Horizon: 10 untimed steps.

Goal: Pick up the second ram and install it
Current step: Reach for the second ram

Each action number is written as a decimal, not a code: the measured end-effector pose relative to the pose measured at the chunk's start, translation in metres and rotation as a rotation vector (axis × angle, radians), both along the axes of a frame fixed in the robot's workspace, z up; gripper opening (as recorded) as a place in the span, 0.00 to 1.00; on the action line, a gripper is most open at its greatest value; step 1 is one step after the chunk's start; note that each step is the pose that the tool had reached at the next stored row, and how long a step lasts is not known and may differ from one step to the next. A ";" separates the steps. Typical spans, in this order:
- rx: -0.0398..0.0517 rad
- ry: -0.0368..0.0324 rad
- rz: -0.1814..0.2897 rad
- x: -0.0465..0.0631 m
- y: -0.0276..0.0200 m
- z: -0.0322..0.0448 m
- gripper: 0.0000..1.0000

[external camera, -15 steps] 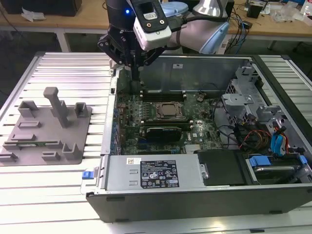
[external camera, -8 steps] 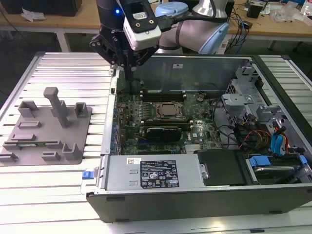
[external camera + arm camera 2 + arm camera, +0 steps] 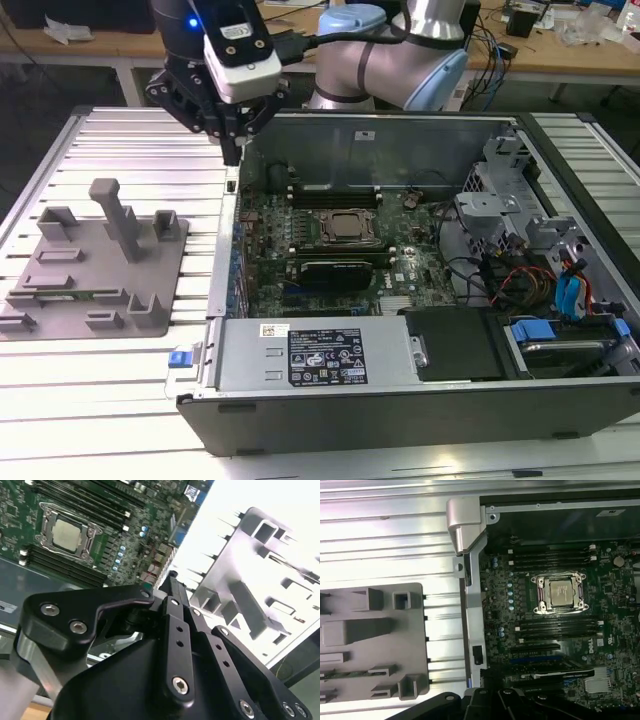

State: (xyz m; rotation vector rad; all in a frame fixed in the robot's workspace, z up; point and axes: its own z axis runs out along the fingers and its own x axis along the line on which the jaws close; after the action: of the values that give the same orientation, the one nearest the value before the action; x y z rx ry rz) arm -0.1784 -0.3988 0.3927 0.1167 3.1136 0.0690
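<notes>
In the exterior view the gripper (image 3: 236,150), matte black with a glossy white block above it, hangs over the thin sheet-metal side wall of the open computer case (image 3: 400,410). Its fingers taper together to a narrow point with nothing seen between them. Well apart from it, toward the exterior view's left, the grey plastic fixture plate (image 3: 60,270) lies flat on the ribbed aluminium table (image 3: 80,390), with blocky posts and shallow slots moulded into it. The second ram (image 3: 85,294) shows as a thin green strip lying in one long slot near the plate's front edge. In the second wrist view the gripper's (image 3: 169,580) bolted black linkage bars converge over the case edge. The square metal-framed processor socket (image 3: 65,534) on the green motherboard is on one side and the pale fixture plate (image 3: 260,580) on the other. In the first wrist view the fixture plate (image 3: 370,630) sits beside the case's folded steel corner (image 3: 465,522), and long black memory slots flank the processor socket (image 3: 559,592).
</notes>
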 end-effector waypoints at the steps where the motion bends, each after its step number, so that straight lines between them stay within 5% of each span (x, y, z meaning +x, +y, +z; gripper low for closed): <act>1: -0.0001 0.0001 0.000 -0.002 0.0000 0.0000 0.08; 7: -0.0001 0.0001 0.000 -0.024 0.0000 -0.0002 0.08; 10: -0.0001 -0.0001 0.000 -0.052 0.0000 -0.0010 0.08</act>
State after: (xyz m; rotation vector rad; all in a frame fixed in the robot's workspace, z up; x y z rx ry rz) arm -0.2307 -0.3988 0.3918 0.1165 3.1135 0.0689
